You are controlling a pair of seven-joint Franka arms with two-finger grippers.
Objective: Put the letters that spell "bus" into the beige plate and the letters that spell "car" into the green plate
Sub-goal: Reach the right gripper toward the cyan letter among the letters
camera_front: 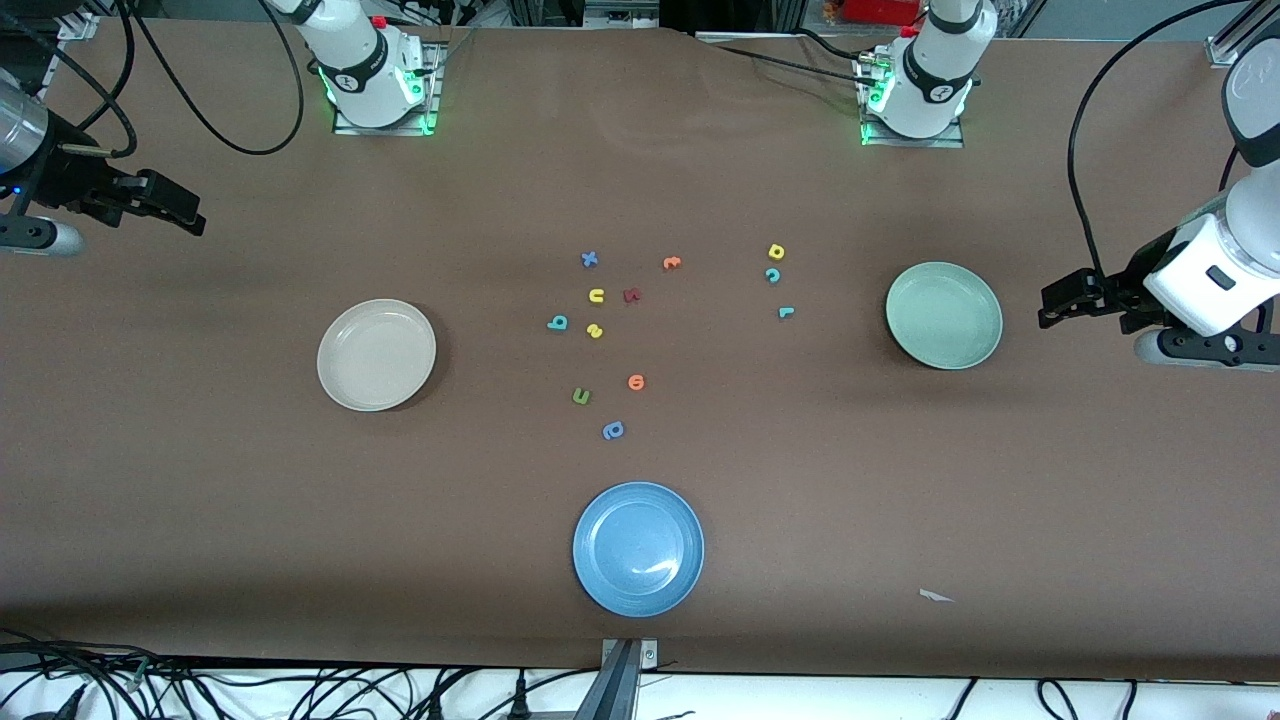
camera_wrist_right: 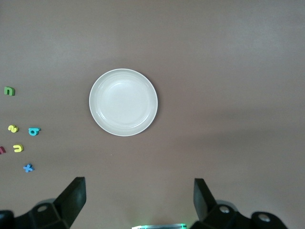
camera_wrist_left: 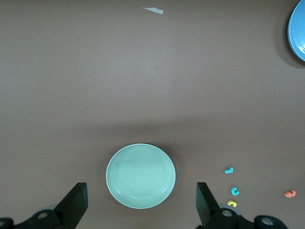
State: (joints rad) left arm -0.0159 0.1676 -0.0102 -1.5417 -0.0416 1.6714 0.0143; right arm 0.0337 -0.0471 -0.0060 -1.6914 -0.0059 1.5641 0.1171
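Observation:
The teal b (camera_front: 558,323), yellow u (camera_front: 596,295) and yellow s (camera_front: 595,331) lie together mid-table. The yellow a (camera_front: 776,251), teal c (camera_front: 772,275) and teal r (camera_front: 786,312) lie closer to the green plate (camera_front: 943,315). That plate and the beige plate (camera_front: 376,354) both hold nothing. My left gripper (camera_front: 1052,307) hangs open and empty at the left arm's end, looking down on the green plate (camera_wrist_left: 140,175). My right gripper (camera_front: 185,212) hangs open and empty at the right arm's end, and the beige plate (camera_wrist_right: 123,102) shows in its wrist view.
A blue plate (camera_front: 638,548) sits nearest the front camera. Other letters lie among the task's: blue x (camera_front: 589,259), orange letter (camera_front: 671,263), dark red letter (camera_front: 631,295), second orange letter (camera_front: 636,381), green letter (camera_front: 581,397), blue rounded letter (camera_front: 613,430). A paper scrap (camera_front: 935,596) lies near the front edge.

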